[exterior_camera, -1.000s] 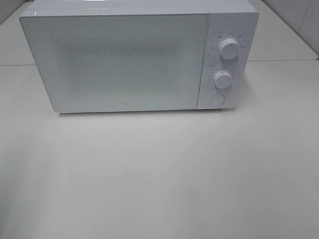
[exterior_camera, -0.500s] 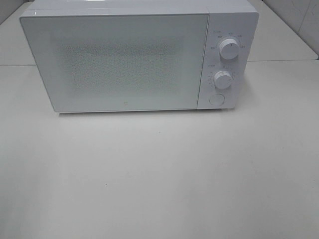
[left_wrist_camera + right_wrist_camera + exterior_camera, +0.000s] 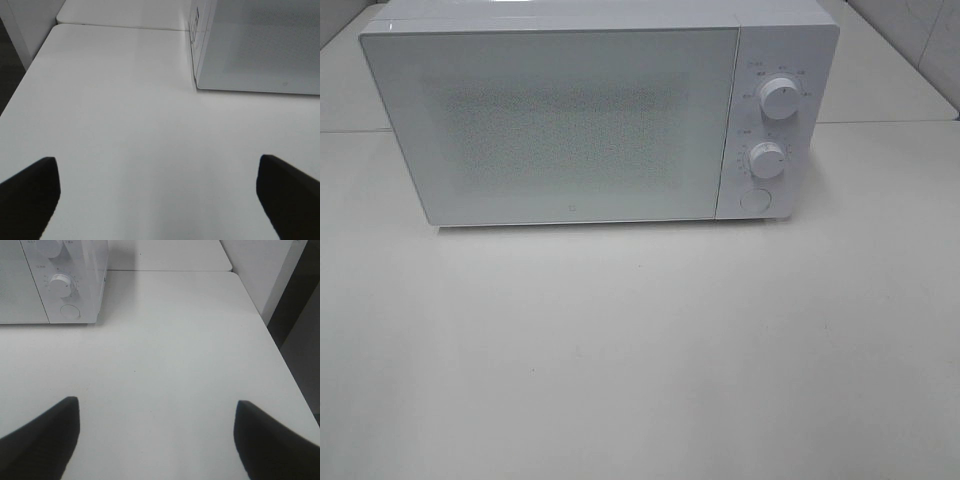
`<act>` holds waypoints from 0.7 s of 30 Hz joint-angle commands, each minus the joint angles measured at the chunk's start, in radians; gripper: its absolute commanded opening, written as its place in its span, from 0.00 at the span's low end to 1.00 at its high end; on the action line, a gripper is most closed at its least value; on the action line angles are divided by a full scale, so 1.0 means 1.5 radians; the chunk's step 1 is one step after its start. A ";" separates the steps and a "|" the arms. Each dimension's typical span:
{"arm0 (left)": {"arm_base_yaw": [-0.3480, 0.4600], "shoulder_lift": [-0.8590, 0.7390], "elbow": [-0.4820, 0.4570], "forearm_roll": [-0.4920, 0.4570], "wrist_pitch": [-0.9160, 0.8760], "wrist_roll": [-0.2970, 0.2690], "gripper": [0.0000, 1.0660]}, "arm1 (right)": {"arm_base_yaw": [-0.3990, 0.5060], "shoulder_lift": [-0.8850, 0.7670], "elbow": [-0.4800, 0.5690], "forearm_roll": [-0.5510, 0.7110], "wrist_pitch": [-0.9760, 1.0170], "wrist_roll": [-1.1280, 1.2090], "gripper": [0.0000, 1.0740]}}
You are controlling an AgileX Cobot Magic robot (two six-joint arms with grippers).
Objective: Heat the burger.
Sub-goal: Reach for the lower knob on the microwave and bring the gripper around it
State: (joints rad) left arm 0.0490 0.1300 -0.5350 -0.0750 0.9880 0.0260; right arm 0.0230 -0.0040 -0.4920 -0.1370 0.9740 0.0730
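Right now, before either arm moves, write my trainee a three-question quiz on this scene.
1. True or false: the microwave door is shut.
2. How many dials stand above the round button? A one, B two, C four.
3. Short answer: what do the left gripper and the right gripper hold?
Key: 1 true. 2 B. 3 nothing; both are open and empty, and the burger shows in no view.
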 commanded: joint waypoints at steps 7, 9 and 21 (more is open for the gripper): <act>-0.003 -0.007 0.013 0.007 0.054 -0.001 0.94 | -0.005 -0.023 0.001 0.001 -0.008 -0.003 0.71; -0.003 -0.013 0.013 0.006 0.054 -0.001 0.94 | -0.005 -0.023 0.001 0.001 -0.008 -0.003 0.71; -0.003 -0.098 0.013 -0.001 0.054 -0.001 0.94 | -0.005 -0.023 0.001 0.000 -0.008 -0.001 0.71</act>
State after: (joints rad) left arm 0.0460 -0.0040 -0.5160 -0.0720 1.0660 0.0260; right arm 0.0230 -0.0040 -0.4920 -0.1370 0.9740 0.0730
